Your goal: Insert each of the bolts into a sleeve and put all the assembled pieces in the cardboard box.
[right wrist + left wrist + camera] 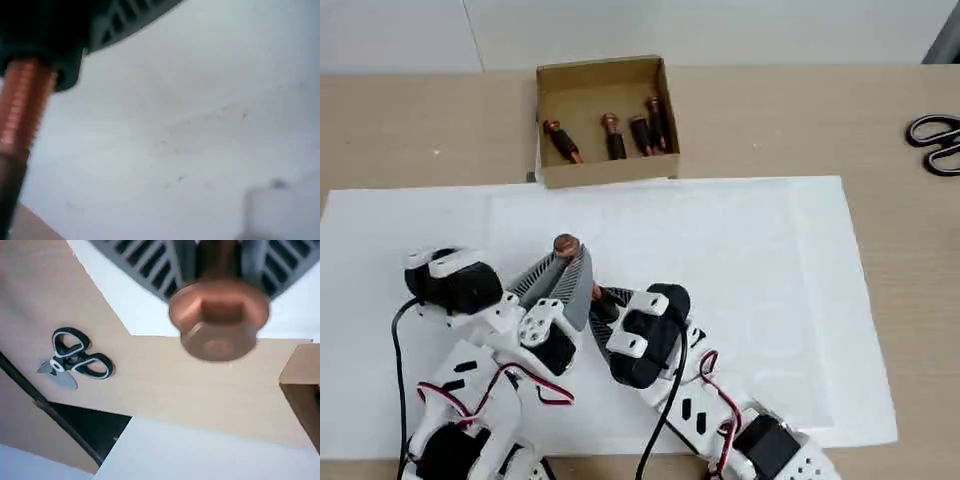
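Note:
My left gripper (563,272) is shut on a copper bolt (566,244), whose flanged hex head (218,320) sticks out past the grey fingers (135,260). My right gripper (603,305) sits close beside it, shut on a black sleeve (40,30). The bolt's threaded shank (22,115) enters that sleeve. Both hover low over the white sheet (740,300). At the back stands the cardboard box (600,68), holding several assembled bolt-and-sleeve pieces (616,138).
Black-handled scissors (935,142) lie on the bare tabletop at the far right edge, also seen as scissors (75,357) in the left wrist view. One corner of the box (300,380) shows there too. The sheet's right half is open.

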